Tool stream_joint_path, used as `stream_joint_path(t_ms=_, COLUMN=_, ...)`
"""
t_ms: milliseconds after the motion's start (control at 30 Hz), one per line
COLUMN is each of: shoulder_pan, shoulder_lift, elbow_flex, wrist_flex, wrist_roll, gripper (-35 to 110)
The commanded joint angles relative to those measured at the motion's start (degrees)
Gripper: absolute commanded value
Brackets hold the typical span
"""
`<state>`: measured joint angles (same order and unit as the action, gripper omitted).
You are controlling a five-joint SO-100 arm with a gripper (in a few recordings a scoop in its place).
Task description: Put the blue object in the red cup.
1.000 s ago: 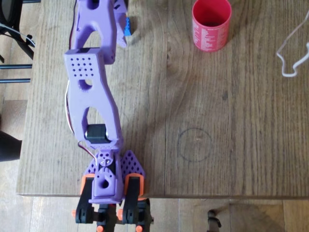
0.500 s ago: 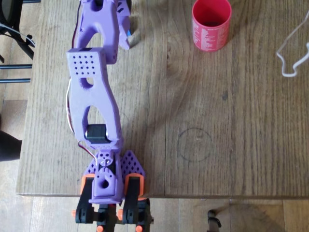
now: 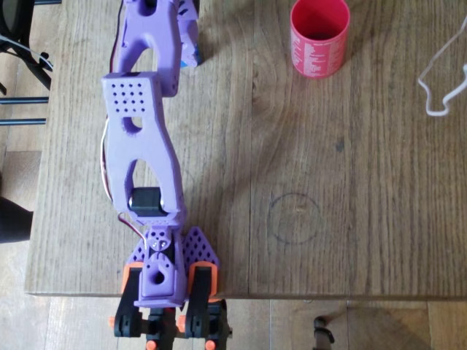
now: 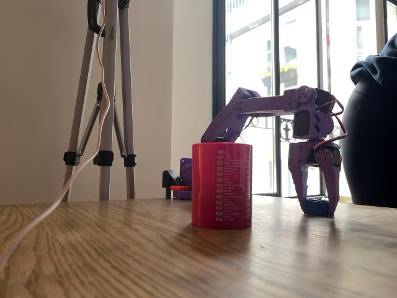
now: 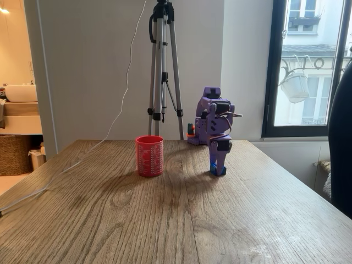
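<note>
The blue object (image 4: 317, 207) is a small blue brick resting on the table. A sliver of it (image 3: 191, 64) peeks out beside the purple arm in the overhead view. My gripper (image 4: 319, 211) points straight down over the blue object, with one finger on each side and its tips at the tabletop. The jaws look open about the brick's width. The red cup (image 3: 319, 36) stands upright and empty at the top of the overhead view, right of centre, well away from the gripper. The cup (image 5: 149, 155) and the gripper (image 5: 218, 171) also appear in the other fixed view.
A white cable (image 3: 441, 73) lies on the table right of the cup in the overhead view. A tripod (image 5: 162, 66) stands behind the table. A pencilled circle (image 3: 294, 217) marks the wood mid-table. The arm's base (image 3: 164, 281) is clamped at the edge nearest the tripod.
The gripper has come down over the blue object, which now shows far less blue in the overhead view. The cup has not moved.
</note>
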<state>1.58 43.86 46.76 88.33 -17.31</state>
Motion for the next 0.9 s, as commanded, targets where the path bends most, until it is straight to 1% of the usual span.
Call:
stream_joint_path(t_ms=0, shoulder_pan=1.23, shoulder_lift=1.23, elbow_flex=-2.81, wrist_flex=-0.53, wrist_roll=0.26, gripper=1)
stream_joint_path(t_ms=200, shoulder_pan=1.58, shoulder_lift=2.81, elbow_flex=-4.04, wrist_flex=-0.26, wrist_roll=-0.35, gripper=1)
stream_joint_path(t_ms=300, shoulder_pan=0.44, shoulder_lift=9.32, elbow_flex=-4.13, wrist_flex=-1.14, wrist_roll=-0.18, gripper=1)
stream_joint_path(t_ms=400, shoulder_pan=-2.29, shoulder_lift=15.47, elbow_flex=-4.31, wrist_flex=-3.25, wrist_roll=-2.11, gripper=1)
stream_joint_path(t_ms=600, shoulder_pan=-4.13, shoulder_lift=23.55, elbow_flex=-3.34, wrist_flex=-14.5, wrist_roll=-9.84, gripper=1)
stream_joint_path(t_ms=733, shoulder_pan=-1.23, shoulder_lift=28.56, elbow_flex=-0.88, wrist_flex=-21.36, wrist_roll=-15.21, gripper=1)
stream_joint_path(t_ms=867, shoulder_pan=3.43, shoulder_lift=34.8, elbow_flex=2.81, wrist_flex=-29.79, wrist_roll=-17.58, gripper=1)
